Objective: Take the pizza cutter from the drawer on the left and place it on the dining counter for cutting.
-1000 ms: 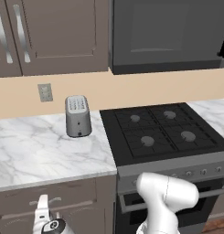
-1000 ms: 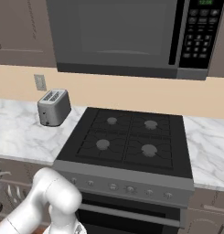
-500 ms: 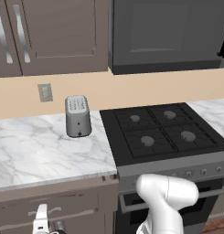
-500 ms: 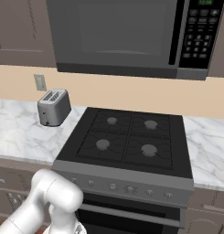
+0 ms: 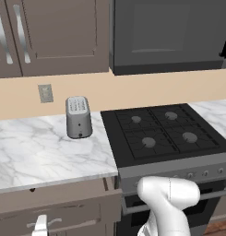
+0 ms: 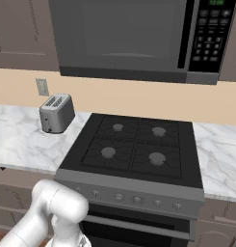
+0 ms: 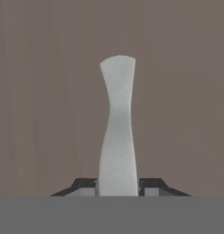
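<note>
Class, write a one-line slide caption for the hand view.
The hand closed on the silver pull of the brown drawer front.

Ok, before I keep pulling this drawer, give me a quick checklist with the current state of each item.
1. Gripper closed on the drawer pull: ok; in the hand view the silver pull runs up between the two dark finger tips.
2. Pull centred between the tips: ok, it sits about midway.
3. Drawer started open: ok; in the left base view its front stands proud of the cabinet under the marble worktop.
4. Drawer open far enough to reach in: cannot tell; only a strip of its inside is in sight.
5. Pizza cutter located: cannot tell.
6. Toaster clear of the pull path: ok, it stands back on the worktop.
</note>
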### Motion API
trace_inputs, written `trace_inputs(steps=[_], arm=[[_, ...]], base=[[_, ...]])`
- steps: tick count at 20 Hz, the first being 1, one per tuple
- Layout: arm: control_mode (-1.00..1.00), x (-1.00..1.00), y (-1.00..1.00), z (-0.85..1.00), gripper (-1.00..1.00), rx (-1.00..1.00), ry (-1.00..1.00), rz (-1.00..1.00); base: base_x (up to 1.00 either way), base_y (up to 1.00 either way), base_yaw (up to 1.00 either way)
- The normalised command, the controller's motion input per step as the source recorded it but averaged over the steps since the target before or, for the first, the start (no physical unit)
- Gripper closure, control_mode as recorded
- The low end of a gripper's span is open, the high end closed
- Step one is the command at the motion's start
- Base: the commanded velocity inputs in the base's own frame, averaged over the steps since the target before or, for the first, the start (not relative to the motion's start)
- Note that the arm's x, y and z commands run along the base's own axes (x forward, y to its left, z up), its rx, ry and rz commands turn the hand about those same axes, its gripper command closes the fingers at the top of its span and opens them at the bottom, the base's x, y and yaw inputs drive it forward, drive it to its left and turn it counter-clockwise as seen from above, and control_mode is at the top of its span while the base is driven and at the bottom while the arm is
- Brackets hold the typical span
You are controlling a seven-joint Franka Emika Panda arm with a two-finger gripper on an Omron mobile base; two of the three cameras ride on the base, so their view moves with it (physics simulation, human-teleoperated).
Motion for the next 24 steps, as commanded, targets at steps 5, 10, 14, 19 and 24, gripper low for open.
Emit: trace_inputs(steps=[5, 10, 14, 19, 24], arm=[[-1.0, -0.46, 0.0, -0.15, 1.0, 0.0, 0.06, 0.0], [-1.0, -0.44, 0.0, -0.17, 1.0, 0.0, 0.07, 0.0], [-1.0, -0.41, 0.01, -0.15, 1.0, 0.0, 0.06, 0.0], [-1.0, -0.38, 0.0, -0.15, 1.0, 0.0, 0.07, 0.0], [-1.0, -0.35, 0.0, -0.19, 1.0, 0.0, 0.07, 0.0]], base=[[0.0, 0.0, 0.0], [0.0, 0.0, 0.0], [0.0, 0.0, 0.0], [0.0, 0.0, 0.0], [0.0, 0.0, 0.0]])
